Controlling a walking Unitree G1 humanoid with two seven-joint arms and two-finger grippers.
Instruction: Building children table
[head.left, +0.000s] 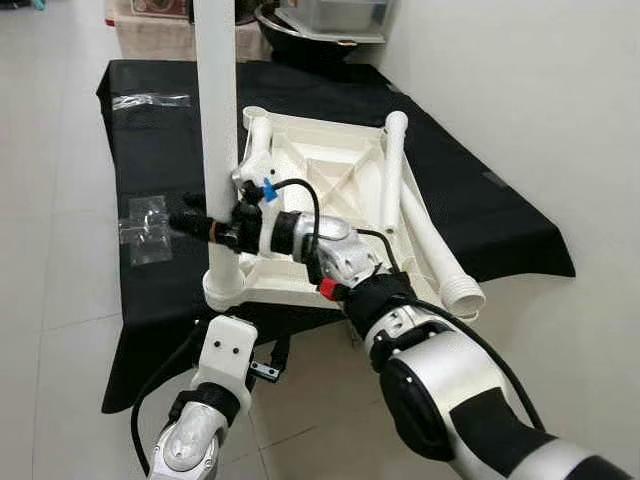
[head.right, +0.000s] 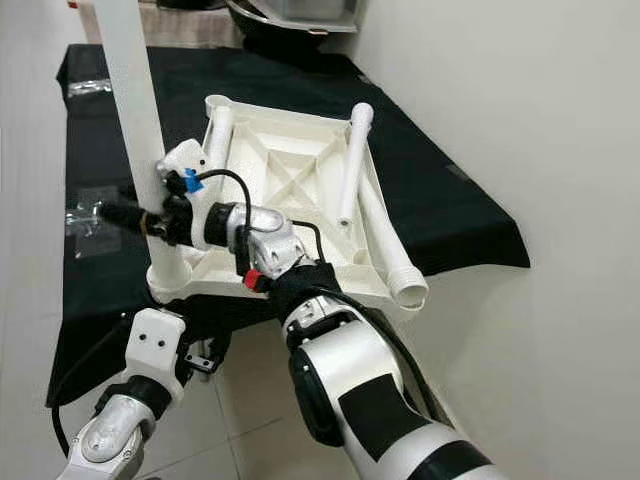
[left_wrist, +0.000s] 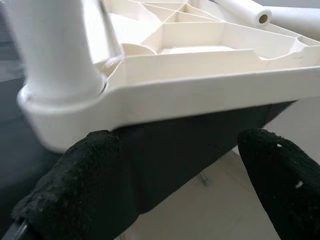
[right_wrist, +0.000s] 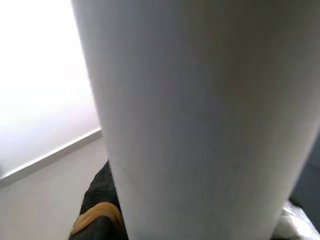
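Observation:
A white plastic tabletop (head.left: 330, 180) lies upside down on a black-clothed table (head.left: 160, 160). One white leg (head.left: 216, 120) stands upright in its near-left corner socket (head.left: 225, 285). My right gripper (head.left: 205, 222) is shut on this upright leg a little above the socket; the leg (right_wrist: 200, 120) looms close in the right wrist view. My left gripper (left_wrist: 175, 185) is open just below that corner, one black finger (left_wrist: 75, 185) on each side, not touching the rim (left_wrist: 200, 90). Two loose legs (head.left: 392, 170) (head.left: 440, 250) lie along the tabletop's right side.
Strips of clear tape are stuck on the black cloth left of the tabletop. A white wall (head.left: 520, 90) runs close along the right. A dark bowl and a clear box (head.left: 330, 20) stand beyond the table. Tiled floor (head.left: 50, 200) lies to the left.

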